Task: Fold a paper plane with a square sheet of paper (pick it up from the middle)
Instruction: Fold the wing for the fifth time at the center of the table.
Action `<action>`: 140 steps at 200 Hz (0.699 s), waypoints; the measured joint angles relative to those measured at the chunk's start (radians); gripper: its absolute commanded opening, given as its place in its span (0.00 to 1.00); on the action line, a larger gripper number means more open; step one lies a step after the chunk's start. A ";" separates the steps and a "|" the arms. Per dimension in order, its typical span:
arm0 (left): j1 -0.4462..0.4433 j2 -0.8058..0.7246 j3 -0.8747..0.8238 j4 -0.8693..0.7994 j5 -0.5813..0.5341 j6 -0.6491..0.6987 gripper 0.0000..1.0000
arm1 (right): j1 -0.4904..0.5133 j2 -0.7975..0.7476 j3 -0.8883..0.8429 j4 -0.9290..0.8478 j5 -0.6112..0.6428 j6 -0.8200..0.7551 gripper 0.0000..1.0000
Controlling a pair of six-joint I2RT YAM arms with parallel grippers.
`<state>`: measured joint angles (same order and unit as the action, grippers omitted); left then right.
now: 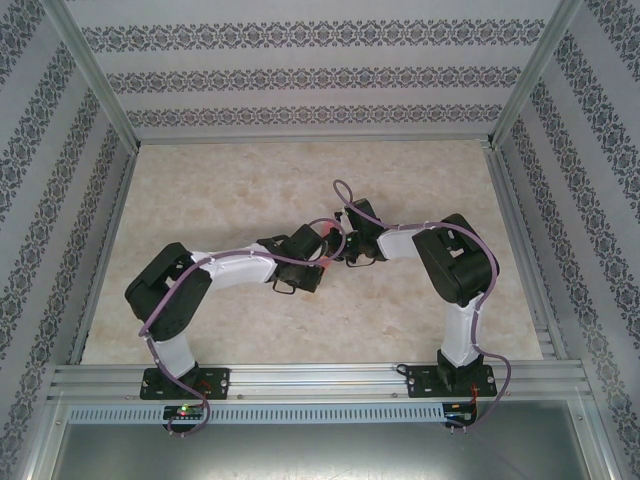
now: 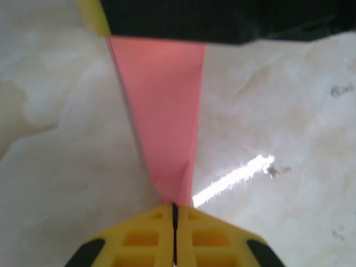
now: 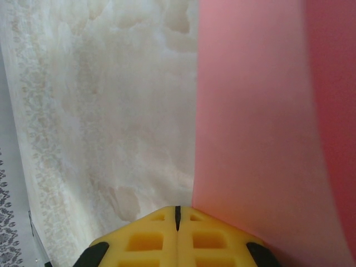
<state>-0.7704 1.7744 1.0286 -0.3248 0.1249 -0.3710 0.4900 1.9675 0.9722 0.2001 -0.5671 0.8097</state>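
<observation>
The pink-red sheet of paper (image 2: 161,111) hangs folded between my two grippers over the middle of the table. In the left wrist view it narrows to a point that runs into the seam of my left gripper (image 2: 174,207), which is shut on it. Its wide end disappears under the black body of the right gripper (image 2: 222,19). In the right wrist view the paper (image 3: 250,139) spreads to the right from my right gripper (image 3: 178,208), whose yellow fingers are pressed together on its edge. From above, both grippers (image 1: 318,258) (image 1: 338,256) meet tip to tip, with a sliver of pink paper (image 1: 325,263) between them.
The beige marble-patterned table (image 1: 250,180) lies under both arms. Patterned walls and aluminium rails (image 1: 310,380) enclose it on all sides. Purple cables (image 1: 340,195) loop over the arms near the grippers.
</observation>
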 measured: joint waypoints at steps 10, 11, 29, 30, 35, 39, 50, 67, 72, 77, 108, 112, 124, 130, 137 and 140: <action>-0.011 0.005 0.016 -0.021 -0.028 0.010 0.08 | -0.002 0.001 0.000 0.003 -0.003 0.000 0.03; -0.012 0.006 0.018 -0.023 -0.030 0.010 0.08 | -0.002 0.001 0.000 0.003 -0.003 0.000 0.03; -0.030 0.015 0.039 -0.056 -0.089 0.011 0.08 | -0.005 0.003 -0.002 0.010 -0.011 -0.003 0.03; -0.031 0.015 0.039 -0.057 -0.092 0.011 0.08 | -0.005 0.003 -0.002 0.010 -0.011 -0.003 0.03; -0.035 0.016 0.043 -0.063 -0.106 0.013 0.08 | -0.006 0.003 -0.003 0.011 -0.014 -0.003 0.03; -0.039 0.018 0.046 -0.069 -0.119 0.013 0.08 | -0.006 0.003 -0.004 0.014 -0.015 -0.003 0.03; -0.050 0.023 0.055 -0.081 -0.154 0.016 0.08 | -0.009 0.004 -0.007 0.019 -0.021 -0.005 0.03; -0.064 0.029 0.061 -0.088 -0.199 0.016 0.08 | -0.012 0.005 -0.010 0.025 -0.027 -0.009 0.02; -0.068 0.030 0.061 -0.088 -0.210 0.017 0.08 | -0.013 0.005 -0.011 0.028 -0.029 -0.010 0.03; -0.072 0.031 0.061 -0.088 -0.222 0.017 0.08 | -0.013 0.005 -0.012 0.029 -0.030 -0.011 0.02; -0.086 0.035 0.061 -0.087 -0.265 0.017 0.10 | -0.016 0.006 -0.014 0.035 -0.037 -0.021 0.02; -0.087 0.035 0.061 -0.087 -0.266 0.018 0.10 | -0.016 0.006 -0.014 0.036 -0.038 -0.022 0.02; -0.088 0.035 0.061 -0.087 -0.268 0.023 0.11 | -0.017 0.006 -0.015 0.038 -0.041 -0.024 0.02; -0.088 0.035 0.061 -0.087 -0.267 0.025 0.12 | -0.017 0.006 -0.016 0.040 -0.042 -0.024 0.02; -0.088 0.035 0.061 -0.087 -0.266 0.027 0.13 | -0.017 0.006 -0.017 0.041 -0.043 -0.025 0.02; -0.088 0.035 0.061 -0.087 -0.265 0.027 0.14 | -0.017 0.006 -0.017 0.042 -0.043 -0.025 0.02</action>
<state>-0.8585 1.8095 1.0893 -0.4114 -0.1398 -0.3443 0.4728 1.9732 0.9550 0.2417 -0.6102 0.7849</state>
